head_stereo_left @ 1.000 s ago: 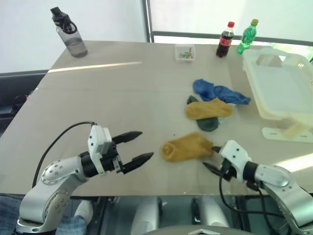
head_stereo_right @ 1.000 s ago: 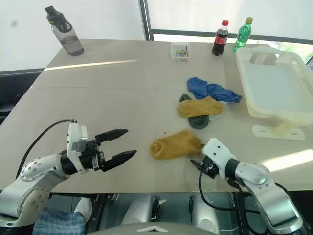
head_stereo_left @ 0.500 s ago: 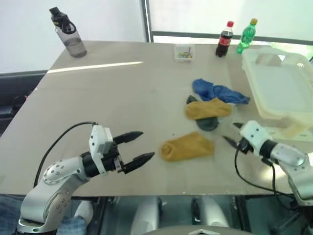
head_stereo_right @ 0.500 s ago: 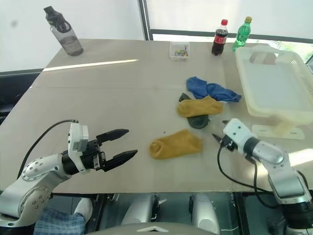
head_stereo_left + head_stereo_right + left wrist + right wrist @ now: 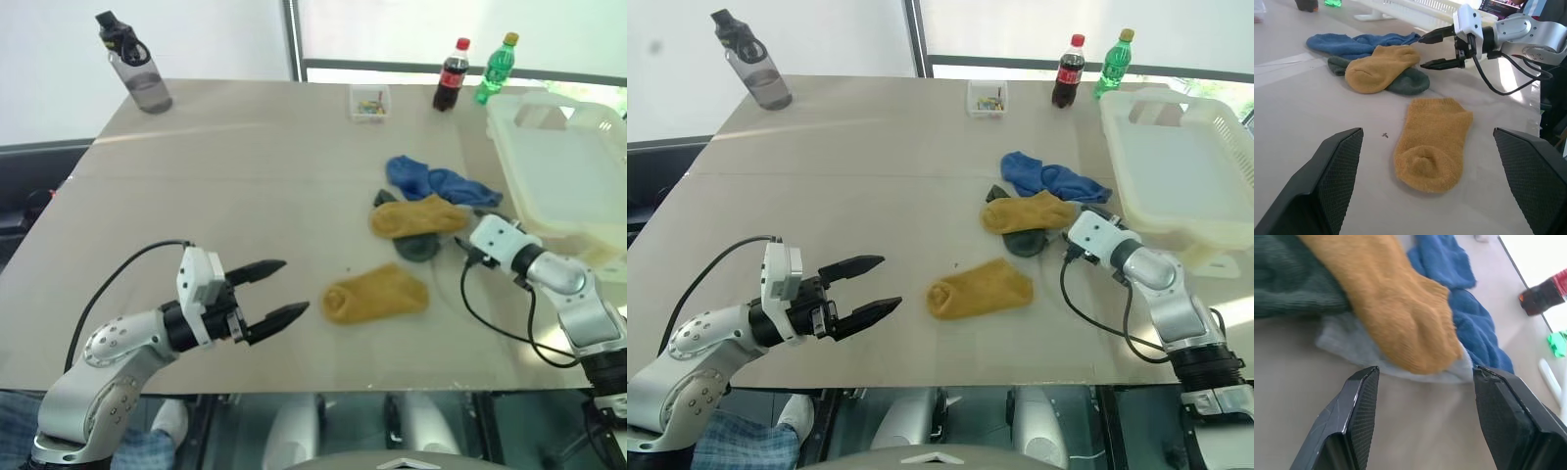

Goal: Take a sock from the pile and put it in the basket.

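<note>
The right gripper hangs with jaws parted, empty, at the right edge of the pile, mid-table left of the basket. Its nearest mustard sock looks soft and light; pinch the cuff. The left gripper hangs wide open, empty, near left.

Bright window backlight, overexposed glare, sharp

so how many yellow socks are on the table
2. One mustard sock lies alone toward the near edge. The other mustard sock sits in the pile, on top of a dark green sock, right by the right tool. More may be hidden underneath.
</note>
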`<state>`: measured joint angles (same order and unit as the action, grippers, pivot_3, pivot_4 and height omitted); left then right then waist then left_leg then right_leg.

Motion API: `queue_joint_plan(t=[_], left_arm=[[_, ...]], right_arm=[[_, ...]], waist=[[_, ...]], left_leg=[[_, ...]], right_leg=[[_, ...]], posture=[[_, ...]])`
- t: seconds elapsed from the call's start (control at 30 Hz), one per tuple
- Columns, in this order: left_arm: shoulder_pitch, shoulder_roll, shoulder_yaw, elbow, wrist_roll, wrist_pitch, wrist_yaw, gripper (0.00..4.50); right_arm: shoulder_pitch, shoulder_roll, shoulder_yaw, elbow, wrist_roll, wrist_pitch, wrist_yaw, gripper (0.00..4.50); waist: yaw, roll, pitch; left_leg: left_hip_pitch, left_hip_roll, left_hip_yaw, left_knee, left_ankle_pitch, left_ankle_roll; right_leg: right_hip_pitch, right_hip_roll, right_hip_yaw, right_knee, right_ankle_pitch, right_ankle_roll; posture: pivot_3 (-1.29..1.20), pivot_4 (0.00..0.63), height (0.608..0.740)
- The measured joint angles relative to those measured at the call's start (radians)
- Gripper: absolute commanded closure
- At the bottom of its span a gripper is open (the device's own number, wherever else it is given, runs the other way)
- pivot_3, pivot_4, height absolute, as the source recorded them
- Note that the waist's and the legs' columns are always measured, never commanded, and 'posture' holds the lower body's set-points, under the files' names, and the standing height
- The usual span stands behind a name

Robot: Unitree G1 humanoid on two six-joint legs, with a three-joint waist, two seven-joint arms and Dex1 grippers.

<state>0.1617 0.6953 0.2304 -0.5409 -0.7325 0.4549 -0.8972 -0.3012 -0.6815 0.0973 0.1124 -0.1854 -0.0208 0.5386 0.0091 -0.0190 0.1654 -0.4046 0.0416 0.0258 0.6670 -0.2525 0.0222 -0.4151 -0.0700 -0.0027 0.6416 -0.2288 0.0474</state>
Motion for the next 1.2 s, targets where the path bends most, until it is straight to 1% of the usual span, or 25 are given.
queue_joint_plan(t=[0.53, 0.57, 0.63, 0.77, 0.8, 1.03, 1.2], left_arm=[[-0.001, -0.003, -0.002, 0.000, 0.001, -0.002, 0.006, 0.00], [-0.002, -0.003, -0.002, 0.000, 0.001, -0.002, 0.006, 0.00], [-0.002, -0.003, -0.002, 0.000, 0.001, -0.002, 0.006, 0.00], [-0.002, -0.003, -0.003, 0.000, 0.001, -0.002, 0.006, 0.00], [-0.002, -0.003, -0.003, 0.000, 0.001, -0.002, 0.006, 0.00], [-0.002, -0.003, -0.003, 0.000, 0.001, -0.002, 0.007, 0.00], [-0.004, -0.006, -0.005, 0.000, 0.002, -0.003, 0.007, 0.00]], right_arm=[[-0.040, 0.019, 0.022, 0.036, -0.040, -0.038, 0.011, 1.39], [-0.040, 0.020, 0.023, 0.041, -0.041, -0.039, 0.011, 1.62], [-0.040, 0.022, 0.025, 0.046, -0.043, -0.039, 0.011, 2.26], [-0.045, 0.028, 0.037, 0.056, -0.051, -0.039, 0.011, 4.25], [-0.046, 0.031, 0.042, 0.056, -0.052, -0.039, 0.010, 4.48], [-0.048, 0.036, 0.043, 0.044, -0.050, -0.034, 0.020, 4.48], [-0.046, 0.078, 0.039, -0.049, 0.029, 0.032, 0.065, 4.48]], waist=[[0.000, 0.000, 0.000], [-0.001, 0.000, 0.000], [-0.001, 0.000, 0.000], [-0.001, 0.000, 0.000], [-0.002, 0.000, 0.000], [-0.004, 0.000, 0.000], [-0.013, 0.000, 0.000]], left_leg=[[0.000, 0.000, 0.000, 0.000, 0.000, 0.000], [0.000, 0.000, 0.000, 0.000, 0.000, 0.000], [0.000, 0.000, 0.000, 0.000, 0.000, 0.000], [0.001, 0.000, 0.000, 0.000, 0.000, 0.000], [0.001, 0.000, 0.000, 0.000, 0.000, 0.000], [0.001, 0.000, 0.000, 0.000, 0.000, 0.000], [0.001, 0.000, 0.000, 0.000, 0.000, 0.000]], right_leg=[[0.000, 0.000, 0.000, 0.000, 0.000, 0.000], [0.000, 0.000, 0.000, 0.000, 0.000, 0.000], [0.000, 0.000, 0.000, 0.000, 0.000, 0.000], [0.000, 0.000, 0.000, 0.001, 0.000, 0.000], [0.000, 0.000, 0.000, 0.001, 0.000, 0.000], [0.000, 0.000, 0.000, 0.001, 0.000, 0.000], [0.001, 0.000, 0.000, 0.001, 0.000, 0.000]], posture=[[0.00, 0.150, 0.740], [0.00, 0.150, 0.740], [0.00, 0.150, 0.740], [0.00, 0.150, 0.740], [0.00, 0.150, 0.740], [0.00, 0.150, 0.740], [0.00, 0.150, 0.740]])
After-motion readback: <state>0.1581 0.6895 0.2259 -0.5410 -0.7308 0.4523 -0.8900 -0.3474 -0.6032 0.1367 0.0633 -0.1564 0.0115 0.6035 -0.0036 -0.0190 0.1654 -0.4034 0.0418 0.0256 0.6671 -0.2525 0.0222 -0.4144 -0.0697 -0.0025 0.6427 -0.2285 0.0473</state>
